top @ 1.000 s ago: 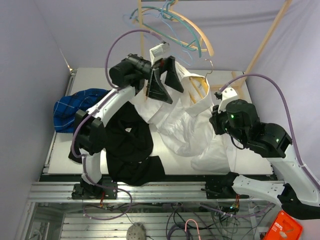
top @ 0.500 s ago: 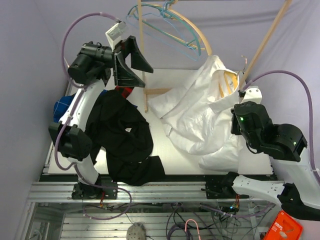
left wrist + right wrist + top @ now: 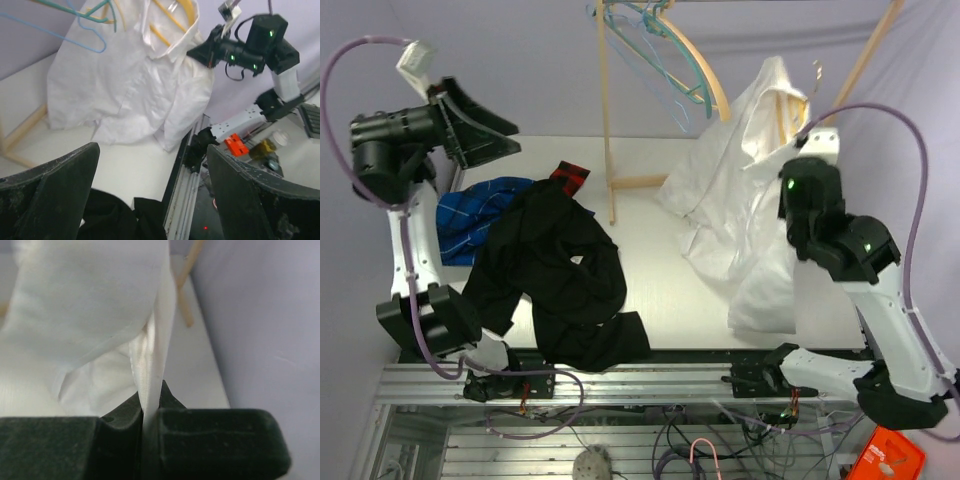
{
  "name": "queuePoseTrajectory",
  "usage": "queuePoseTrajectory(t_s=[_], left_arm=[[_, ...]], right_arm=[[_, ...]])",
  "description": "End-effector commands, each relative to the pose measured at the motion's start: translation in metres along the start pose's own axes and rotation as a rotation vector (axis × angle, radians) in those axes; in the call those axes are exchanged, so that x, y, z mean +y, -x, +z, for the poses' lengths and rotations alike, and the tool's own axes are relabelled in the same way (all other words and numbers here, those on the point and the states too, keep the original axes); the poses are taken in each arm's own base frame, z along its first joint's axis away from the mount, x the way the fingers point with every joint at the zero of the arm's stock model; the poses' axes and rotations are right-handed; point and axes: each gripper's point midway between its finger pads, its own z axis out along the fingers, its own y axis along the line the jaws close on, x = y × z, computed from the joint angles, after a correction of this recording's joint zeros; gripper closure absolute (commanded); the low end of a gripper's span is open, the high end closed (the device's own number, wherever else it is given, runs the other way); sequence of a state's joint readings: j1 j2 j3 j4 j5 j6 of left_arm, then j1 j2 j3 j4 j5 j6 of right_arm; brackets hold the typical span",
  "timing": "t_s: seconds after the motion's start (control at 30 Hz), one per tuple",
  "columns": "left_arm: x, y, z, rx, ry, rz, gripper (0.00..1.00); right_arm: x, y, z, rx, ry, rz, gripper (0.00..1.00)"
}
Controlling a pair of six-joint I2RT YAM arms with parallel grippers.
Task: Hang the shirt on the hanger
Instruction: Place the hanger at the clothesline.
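shirt point(image 3: 738, 205) lifted higher by clamped right gripper point(image 3: 150, 412)

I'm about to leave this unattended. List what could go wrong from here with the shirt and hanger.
1. The right gripper is shut on only a thin fold of the shirt; the hanging fabric's weight could pull it free.
2. The hanger sits loose inside the collar, gripped by nothing, and may tip out.
3. The left gripper is open and far off to the left, so it could not catch either.
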State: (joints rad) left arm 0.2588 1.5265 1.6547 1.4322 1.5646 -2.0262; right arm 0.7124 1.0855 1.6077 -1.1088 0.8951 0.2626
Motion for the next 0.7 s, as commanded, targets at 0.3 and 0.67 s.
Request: queuePoseTrajectory(t_s=[0.3, 0.67], left_arm=[[-0.031, -0.017, -0.034, -0.038, 0.189, 0.302, 0.01], [0.003, -0.006, -0.050, -0.091, 0.217, 0.181, 0.01]], right_arm=[[-0.050, 0.092, 0.165, -0.158, 0.055, 0.067, 1.00], [-0.022, 0.162, 0.207, -0.292, 0.215, -0.001, 1.00]])
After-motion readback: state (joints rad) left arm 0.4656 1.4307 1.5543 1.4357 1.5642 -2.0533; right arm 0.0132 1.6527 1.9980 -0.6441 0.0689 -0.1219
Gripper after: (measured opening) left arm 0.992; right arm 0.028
